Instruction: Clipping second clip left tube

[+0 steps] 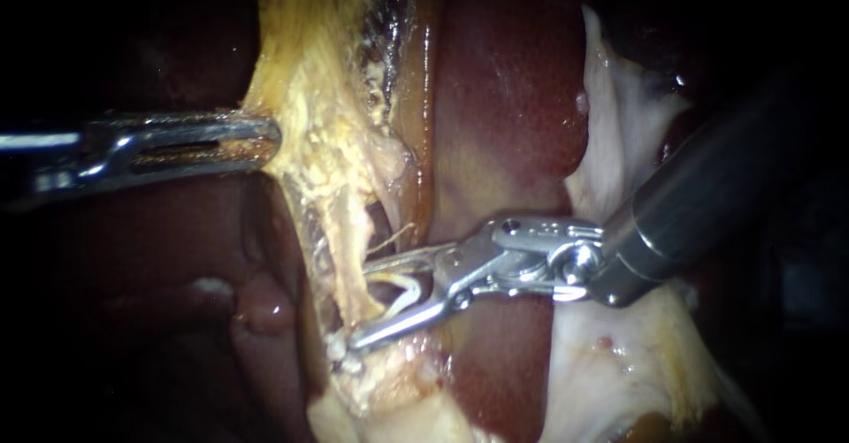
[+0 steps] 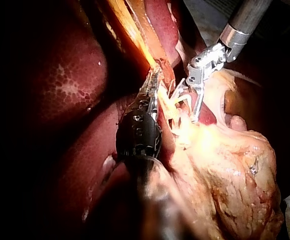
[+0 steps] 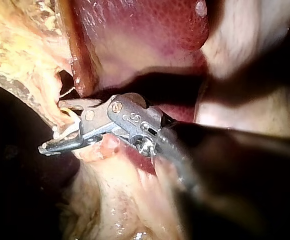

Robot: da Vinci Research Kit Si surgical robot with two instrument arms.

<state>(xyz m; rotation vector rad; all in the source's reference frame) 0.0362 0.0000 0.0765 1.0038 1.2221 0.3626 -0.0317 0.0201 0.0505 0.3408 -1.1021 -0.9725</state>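
**A:** The slim silver right instrument [image 1: 358, 304] comes in from the right with its jaws spread. There's a clear gap between them, and they hold an open white clip.

**B:** And the pale yellow tube [image 1: 352, 248]?

**A:** It runs top to bottom right at the tips and passes through the gap, out near the far ends of the jaws. One jaw lies above the crossing and the other below. I can't tell whether either one touches it.

**B:** Something white is in that gap too.

**A:** Yes, a pale bent strip [image 1: 405, 291] deeper in, towards the hinge. That's the clip.

**B:** What about the other side?

**A:** The slotted steel left instrument [image 1: 270, 138] enters from the left, well apart from the right one. Its jaws are clamped on the edge of the yellow fatty tissue [image 1: 309, 98] — the wrist view shows it pinched from both sides. The tube hangs down out of that same tissue.

**B:** And behind all that?

**A:** The glossy dark red liver [image 1: 504, 98], beside the tube and under the right instrument's hinge.
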